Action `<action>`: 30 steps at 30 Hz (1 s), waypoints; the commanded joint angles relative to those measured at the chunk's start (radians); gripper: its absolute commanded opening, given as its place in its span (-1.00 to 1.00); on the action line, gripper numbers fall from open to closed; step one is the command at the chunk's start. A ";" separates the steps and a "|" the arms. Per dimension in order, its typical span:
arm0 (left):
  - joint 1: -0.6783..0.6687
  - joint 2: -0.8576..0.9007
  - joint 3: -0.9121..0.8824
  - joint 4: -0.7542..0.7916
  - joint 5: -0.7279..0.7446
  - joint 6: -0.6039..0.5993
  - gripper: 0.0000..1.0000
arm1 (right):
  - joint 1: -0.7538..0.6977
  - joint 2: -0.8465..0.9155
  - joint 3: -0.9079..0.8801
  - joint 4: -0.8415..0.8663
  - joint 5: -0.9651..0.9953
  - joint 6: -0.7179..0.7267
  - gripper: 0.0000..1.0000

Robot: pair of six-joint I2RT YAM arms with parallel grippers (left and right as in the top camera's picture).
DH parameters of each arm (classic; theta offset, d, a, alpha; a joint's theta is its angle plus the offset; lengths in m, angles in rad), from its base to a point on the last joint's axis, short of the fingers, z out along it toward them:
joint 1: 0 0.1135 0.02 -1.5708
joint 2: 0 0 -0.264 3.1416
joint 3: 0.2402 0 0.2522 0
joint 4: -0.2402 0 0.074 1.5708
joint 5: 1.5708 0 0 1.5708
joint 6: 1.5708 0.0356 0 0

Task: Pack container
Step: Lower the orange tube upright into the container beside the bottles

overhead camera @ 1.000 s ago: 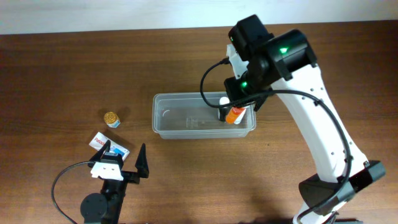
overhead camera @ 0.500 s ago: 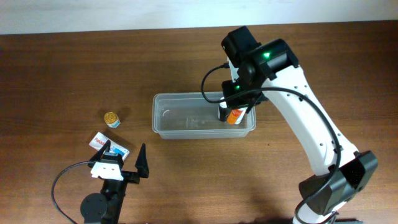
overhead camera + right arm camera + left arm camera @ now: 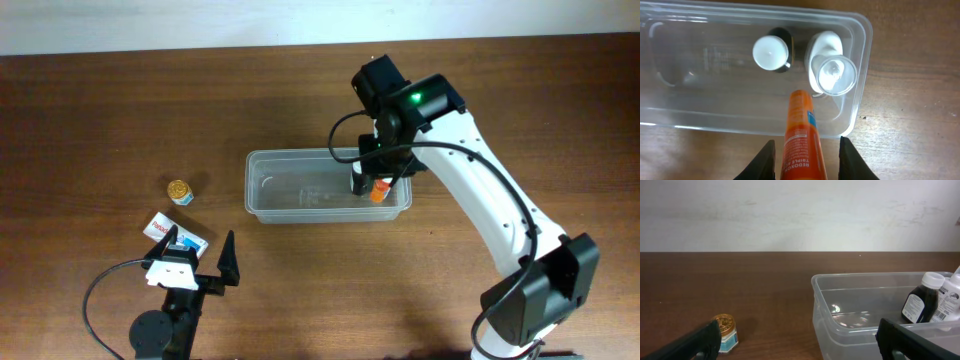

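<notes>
So, placing step: right gripper [image 3: 807,156] clamped on orange tube [image 3: 800,120]; container [image 3: 863,60] directly under its fingers; next: lower beside dark bottle [image 3: 771,52], release; left gripper [image 3: 800,342] wide open, empty.

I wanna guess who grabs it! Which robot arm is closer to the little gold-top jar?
Left. The left fingers are open close by the jar, apart from it; the right fingers are far off over the tub, holding an orange tube.
</notes>
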State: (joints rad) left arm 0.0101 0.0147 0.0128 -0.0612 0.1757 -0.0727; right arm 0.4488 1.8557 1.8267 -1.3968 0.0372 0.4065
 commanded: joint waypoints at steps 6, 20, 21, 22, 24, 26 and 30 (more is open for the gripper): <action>0.006 -0.009 -0.003 -0.004 -0.007 -0.002 0.99 | 0.013 -0.015 -0.073 0.039 0.021 0.041 -0.52; 0.006 -0.009 -0.003 -0.004 -0.007 -0.002 0.99 | 0.043 -0.015 -0.182 0.135 0.073 0.100 -0.51; 0.006 -0.009 -0.004 -0.004 -0.007 -0.002 0.99 | 0.043 -0.015 -0.187 0.135 0.085 0.109 -0.52; 0.006 -0.009 -0.003 -0.004 -0.007 -0.002 0.99 | 0.043 -0.015 -0.189 0.138 0.088 0.109 -0.51; 0.006 -0.009 -0.003 -0.004 -0.007 -0.002 0.99 | 0.043 -0.015 -0.195 0.149 0.088 0.112 -0.51; 0.006 -0.009 -0.003 -0.004 -0.007 -0.002 0.99 | 0.044 -0.015 -0.201 0.159 0.089 0.121 -0.51; 0.006 -0.009 -0.004 -0.004 -0.007 -0.002 0.99 | 0.044 -0.008 -0.202 0.163 0.092 0.142 -0.51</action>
State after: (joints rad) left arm 0.0101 0.0147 0.0128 -0.0612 0.1757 -0.0727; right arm 0.4850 1.8557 1.6310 -1.2396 0.0990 0.5137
